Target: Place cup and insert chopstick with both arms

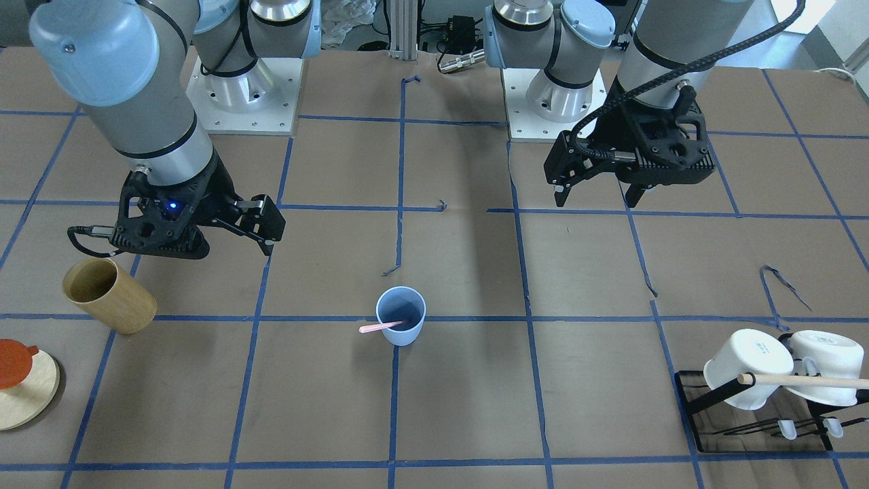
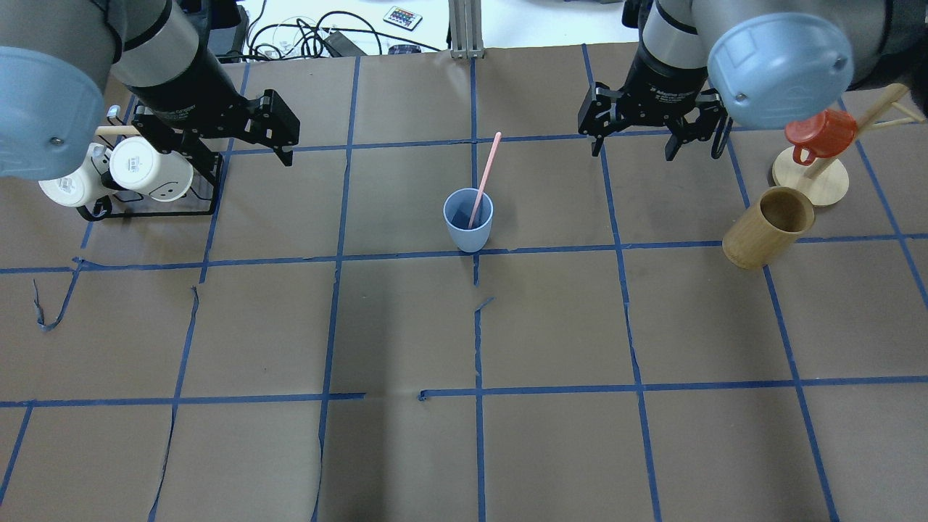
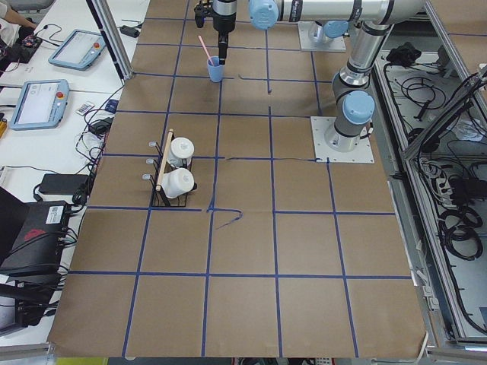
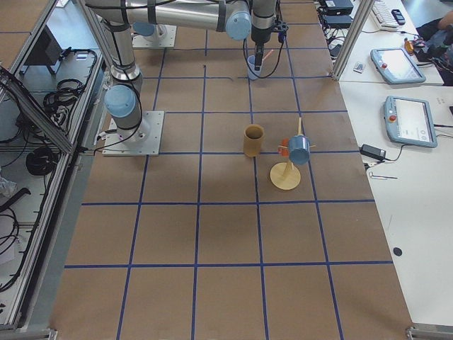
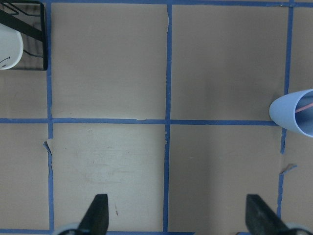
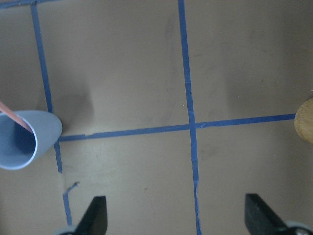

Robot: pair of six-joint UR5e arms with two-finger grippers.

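Overhead exterior — chopstick (image 2: 487, 167) leans inside cup (image 2: 467, 233); left claw (image 1: 596, 201), right claw (image 2: 633, 154) wide, empty.

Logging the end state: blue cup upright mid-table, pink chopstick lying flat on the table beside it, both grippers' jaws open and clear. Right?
No. The overhead view shows the chopstick standing inside the cup, leaning on its rim, not flat beside it. The rest holds: cup upright mid-table, left gripper and right gripper clear, jaws open.

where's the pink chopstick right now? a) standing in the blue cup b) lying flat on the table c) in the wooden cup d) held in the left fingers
A: the chopstick leans inside the cup, its top end sticking out over the rim.
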